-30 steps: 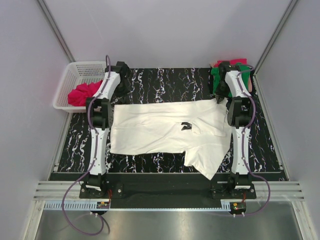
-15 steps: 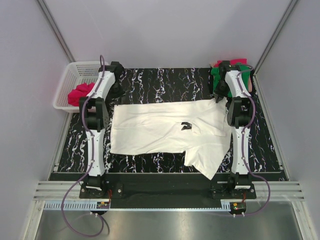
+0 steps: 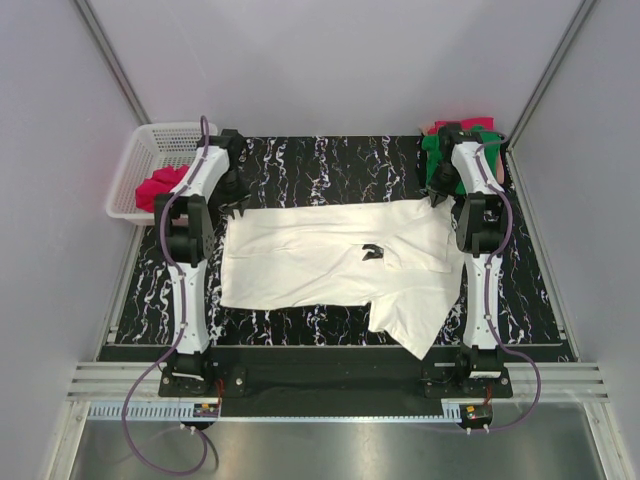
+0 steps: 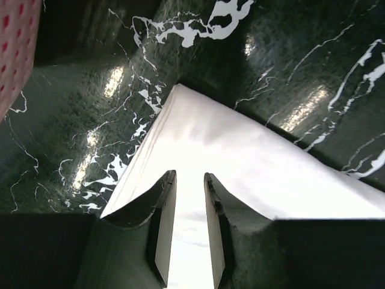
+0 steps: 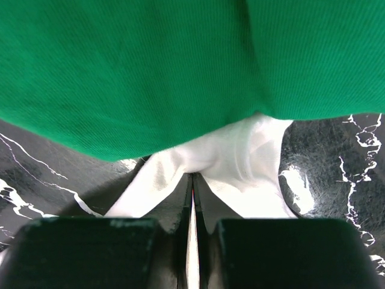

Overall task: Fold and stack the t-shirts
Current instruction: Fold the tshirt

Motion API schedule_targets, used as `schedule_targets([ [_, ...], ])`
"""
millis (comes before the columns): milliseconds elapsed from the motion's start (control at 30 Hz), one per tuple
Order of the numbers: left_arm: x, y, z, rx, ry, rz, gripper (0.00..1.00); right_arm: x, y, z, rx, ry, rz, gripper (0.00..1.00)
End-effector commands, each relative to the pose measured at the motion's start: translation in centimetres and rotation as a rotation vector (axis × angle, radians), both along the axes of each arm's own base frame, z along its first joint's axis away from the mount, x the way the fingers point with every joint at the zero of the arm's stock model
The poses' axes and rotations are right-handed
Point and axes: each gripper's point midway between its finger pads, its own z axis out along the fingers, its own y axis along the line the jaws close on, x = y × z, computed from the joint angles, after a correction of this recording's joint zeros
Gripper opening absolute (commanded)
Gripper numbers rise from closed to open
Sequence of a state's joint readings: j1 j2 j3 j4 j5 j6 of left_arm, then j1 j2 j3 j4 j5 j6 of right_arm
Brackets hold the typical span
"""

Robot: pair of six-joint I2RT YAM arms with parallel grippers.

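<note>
The white t-shirt (image 3: pixel 330 260) lies spread flat on the black marbled table, one sleeve hanging toward the front edge. My left gripper (image 3: pixel 237 203) hovers over its back left corner (image 4: pixel 240 162), open (image 4: pixel 189 177), with cloth showing below the gap and nothing held. At the back right corner my right gripper (image 3: pixel 437 198) is shut on the white t-shirt (image 5: pixel 240 156), cloth bunched at the fingertips (image 5: pixel 192 176). The green t-shirt (image 3: pixel 440 155) lies just behind it, filling the top of the right wrist view (image 5: pixel 180 60). The pinkish-red t-shirt (image 3: pixel 160 185) sits crumpled in the basket.
A white perforated basket (image 3: pixel 150 130) (image 4: pixel 15 48) stands at the back left, off the table's corner, its wall close to my left gripper. Grey walls enclose the table on three sides. A bit of red cloth (image 3: pixel 460 125) shows behind the green shirt.
My left gripper has opened and let go of the shirt's back left corner, and the left arm's elbow has swung a little to the left. The right arm has stayed put.
</note>
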State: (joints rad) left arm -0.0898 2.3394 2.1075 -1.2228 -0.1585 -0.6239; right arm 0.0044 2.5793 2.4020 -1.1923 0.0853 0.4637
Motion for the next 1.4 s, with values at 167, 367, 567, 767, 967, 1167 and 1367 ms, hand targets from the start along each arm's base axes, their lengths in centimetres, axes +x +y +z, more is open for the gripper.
schedule_targets([
  [167, 2.3, -0.1, -2.0, -0.005, -0.041, -0.005, 0.11, -0.7, 0.7, 2.8, 0.032, -0.025, 0.026, 0.00],
  [367, 2.1, -0.2, -3.7, -0.009, -0.006, 0.002, 0.00, -1.2, 0.3, 2.6, 0.017, -0.010, 0.031, 0.00],
  [567, 2.2, 0.2, -4.5, 0.019, 0.004, 0.011, 0.00, -1.3, 0.3, 2.1, 0.017, 0.001, 0.034, 0.00],
  [767, 3.7, 0.2, -3.6, 0.014, -0.017, 0.037, 0.00, -0.7, 0.4, 1.6, 0.023, -0.004, 0.030, 0.00],
  [967, 4.3, 0.3, -2.7, 0.002, -0.033, 0.042, 0.00, 0.5, 0.6, 0.9, 0.027, -0.022, 0.014, 0.00],
  [1167, 4.6, 0.9, -1.8, -0.005, -0.054, 0.055, 0.00, 1.6, 0.8, 0.7, 0.039, -0.044, 0.014, 0.00],
  [1367, 5.2, 2.2, -1.2, -0.012, -0.076, 0.089, 0.00, 2.2, -0.8, 0.7, 0.028, -0.058, -0.017, 0.00],
])
